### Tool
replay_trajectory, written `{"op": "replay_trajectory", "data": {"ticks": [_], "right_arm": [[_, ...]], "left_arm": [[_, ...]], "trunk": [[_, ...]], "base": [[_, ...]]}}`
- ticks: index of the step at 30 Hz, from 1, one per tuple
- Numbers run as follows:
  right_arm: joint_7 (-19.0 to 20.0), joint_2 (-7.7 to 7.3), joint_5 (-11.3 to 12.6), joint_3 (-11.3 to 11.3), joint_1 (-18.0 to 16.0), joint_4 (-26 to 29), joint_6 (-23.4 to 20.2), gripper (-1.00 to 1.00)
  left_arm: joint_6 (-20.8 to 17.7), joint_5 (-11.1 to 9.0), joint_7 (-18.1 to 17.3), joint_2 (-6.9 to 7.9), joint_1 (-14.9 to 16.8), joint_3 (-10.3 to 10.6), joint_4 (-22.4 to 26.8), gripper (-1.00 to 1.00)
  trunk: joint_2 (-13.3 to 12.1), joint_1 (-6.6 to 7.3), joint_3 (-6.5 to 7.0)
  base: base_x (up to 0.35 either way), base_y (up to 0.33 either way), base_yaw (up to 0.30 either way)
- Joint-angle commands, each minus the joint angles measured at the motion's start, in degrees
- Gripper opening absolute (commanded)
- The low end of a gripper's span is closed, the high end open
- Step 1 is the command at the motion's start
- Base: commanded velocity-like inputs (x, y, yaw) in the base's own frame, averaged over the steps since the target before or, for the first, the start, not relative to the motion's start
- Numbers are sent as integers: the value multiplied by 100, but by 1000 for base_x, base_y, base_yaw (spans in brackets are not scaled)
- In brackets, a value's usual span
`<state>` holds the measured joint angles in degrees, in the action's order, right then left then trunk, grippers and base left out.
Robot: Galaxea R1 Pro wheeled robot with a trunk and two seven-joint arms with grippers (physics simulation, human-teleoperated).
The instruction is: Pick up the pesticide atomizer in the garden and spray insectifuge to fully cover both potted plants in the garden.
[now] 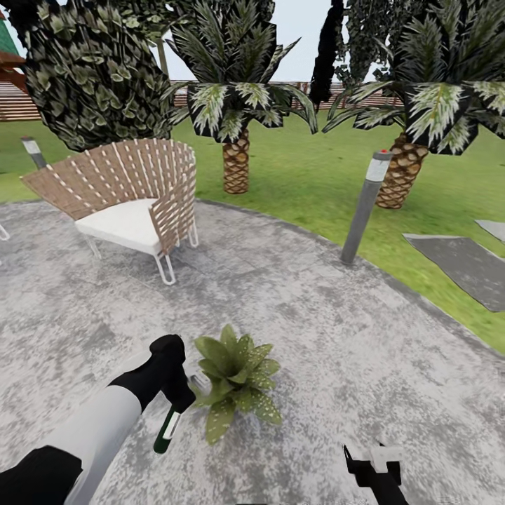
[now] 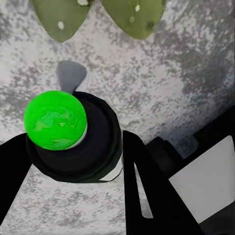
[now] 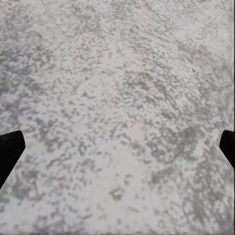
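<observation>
My left gripper [image 1: 170, 401] clamped on atomizer [image 1: 167, 429], lower left of frame, just beside speckled plant [image 1: 235, 379] at lower centre; right gripper [image 1: 373, 459] fingers apart, idle, bottom right; spraying step; next: aim nozzle at leaves; second plant unseen.

I'm looking over a mottled grey paved patio [image 1: 330, 337] where a woven chair [image 1: 130, 200] is standing, a grey bollard lamp [image 1: 365, 207] leaning at the lawn [image 1: 308, 175] edge, palms [image 1: 236, 151] rising behind.
</observation>
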<state>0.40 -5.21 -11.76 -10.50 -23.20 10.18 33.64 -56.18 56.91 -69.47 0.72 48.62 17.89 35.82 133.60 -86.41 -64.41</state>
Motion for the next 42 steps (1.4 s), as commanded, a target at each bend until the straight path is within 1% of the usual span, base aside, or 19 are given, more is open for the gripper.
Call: {"op": "replay_trajectory", "data": {"ticks": [1,6,10,11,16,19,20,22,24,26,30,34,38,42], "right_arm": [[4,2,-59,-49,-7,-7,20,100],[4,2,-63,-49,-9,-8,20,100],[3,-5,-63,-49,-9,-7,20,100],[4,-6,-63,-49,-9,-7,20,100],[-3,-11,-71,-49,-7,-14,20,100],[-2,-6,-87,-46,-8,-57,23,100],[3,-1,-95,-42,-3,-95,21,100],[-3,5,-86,-45,-7,-215,18,100],[2,-4,-82,-48,-8,-230,14,100],[-3,-38,-83,-49,-7,-241,12,100],[-3,-55,-88,-49,-2,-285,10,100],[8,-51,-89,-49,-4,-513,-12,100],[-4,-20,-81,-54,-4,-534,-15,100],[1,5,-77,-44,-5,-533,-12,100]], "left_arm": [[-48,40,-62,21,4,19,13,-100],[-58,40,-54,76,15,-20,13,-100],[-60,40,-41,39,21,-29,8,-100],[-60,38,-42,15,24,-31,11,-100],[-56,33,-53,-14,41,-6,36,-100],[-64,33,-50,50,57,-35,218,-100],[-65,37,-49,53,12,-30,466,-100],[-77,38,-54,76,-40,-49,676,-100],[-83,39,-46,140,-59,-51,676,-100],[-83,34,-47,235,-68,-55,673,-100],[-107,35,-50,301,-87,-52,680,-100],[-134,34,-49,404,-174,-45,681,-100],[-124,22,-49,428,-185,-6,667,-100],[-122,14,-49,386,-186,26,664,-100]], "trunk": [[2,1,-5],[2,1,-5],[2,1,-5],[2,1,-5],[2,1,-5],[2,1,-5],[2,1,-5],[2,1,-5],[2,1,-5],[2,1,-5],[2,1,-5],[2,1,-5],[2,1,-5],[2,1,-5]], "base": [[0,0,-286],[-2,0,-75],[-225,37,-4],[-55,15,0],[-10,3,0],[0,0,0],[0,0,0],[0,0,0],[-25,36,0],[-123,162,0],[-99,118,0],[-12,14,0],[-1,91,0],[11,275,0]]}}
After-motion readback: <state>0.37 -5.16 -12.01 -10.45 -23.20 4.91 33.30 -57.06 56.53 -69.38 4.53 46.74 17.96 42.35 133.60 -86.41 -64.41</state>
